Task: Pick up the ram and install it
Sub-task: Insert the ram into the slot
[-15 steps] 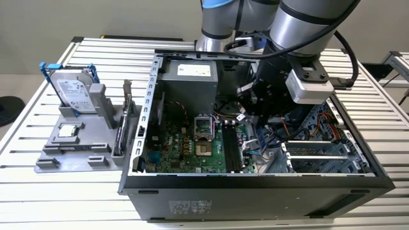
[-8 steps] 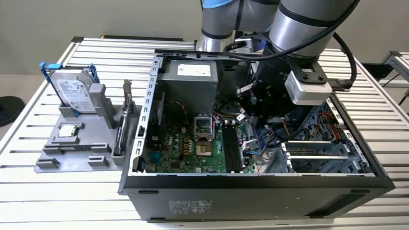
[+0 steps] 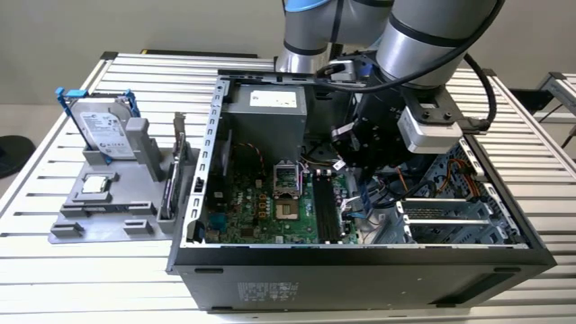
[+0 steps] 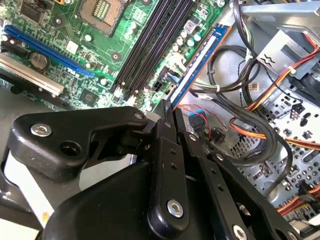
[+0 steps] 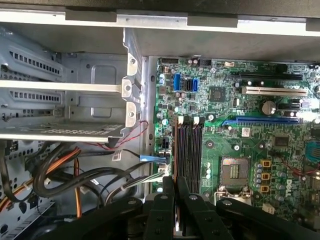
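1. an open computer case lies on its side on a slatted metal bench.
2. the robot arm reaches down into the case from above, over the green motherboard.
3. the hand is black, and in both wrist views its two fingers sit very close together.
4. a thin dark bluish stick, the ram, is pinched on edge between the fingers, so the hand is closed on the ram.
5. in the second wrist view the ram runs away from the fingertips, right beside the long black memory slots and lined up the same way as them.
6. in the first wrist view the ram's thin edge shows at the side of the slots nearest the case's metal wall; i cannot tell if it sits down in a slot or just above one.
7. the square processor socket is on the other side of the slots from the ram.
8. black, orange and red cables lie in a bunch beside the motherboard, near the metal drive cage.
9. outside the case, on the exterior view's left, a grey holder stands on the bench with a silver hard drive upright in it.
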{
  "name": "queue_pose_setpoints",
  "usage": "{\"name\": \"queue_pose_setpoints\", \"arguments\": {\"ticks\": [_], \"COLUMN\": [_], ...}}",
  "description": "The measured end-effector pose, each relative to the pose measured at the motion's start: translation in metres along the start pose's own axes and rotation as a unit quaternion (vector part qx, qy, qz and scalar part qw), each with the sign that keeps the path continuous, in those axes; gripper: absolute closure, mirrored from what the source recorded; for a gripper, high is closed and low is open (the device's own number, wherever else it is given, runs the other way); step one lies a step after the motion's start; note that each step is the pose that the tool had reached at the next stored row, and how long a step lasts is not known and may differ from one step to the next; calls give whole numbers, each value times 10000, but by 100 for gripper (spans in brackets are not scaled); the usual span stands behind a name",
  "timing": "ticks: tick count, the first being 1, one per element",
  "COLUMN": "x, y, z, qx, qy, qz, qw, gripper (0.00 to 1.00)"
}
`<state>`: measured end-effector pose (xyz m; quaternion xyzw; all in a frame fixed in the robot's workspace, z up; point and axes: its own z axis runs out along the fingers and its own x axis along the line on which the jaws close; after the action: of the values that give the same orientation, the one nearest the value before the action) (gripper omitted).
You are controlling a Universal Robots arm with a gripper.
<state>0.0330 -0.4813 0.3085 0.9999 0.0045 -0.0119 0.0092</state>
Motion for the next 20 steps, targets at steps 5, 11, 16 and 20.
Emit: {"name": "queue_pose_setpoints", "arguments": {"ticks": [5,11,16,20], "x": [1,3,3,3], "y": [-6,-14,-14,-14], "z": [55,109,113,113], "qx": [0,-1,0,-2], "qy": [0,0,0,0], "qz": [0,0,0,0], "qw": [10000,10000,10000,10000], "gripper": [100,100,100,100]}}
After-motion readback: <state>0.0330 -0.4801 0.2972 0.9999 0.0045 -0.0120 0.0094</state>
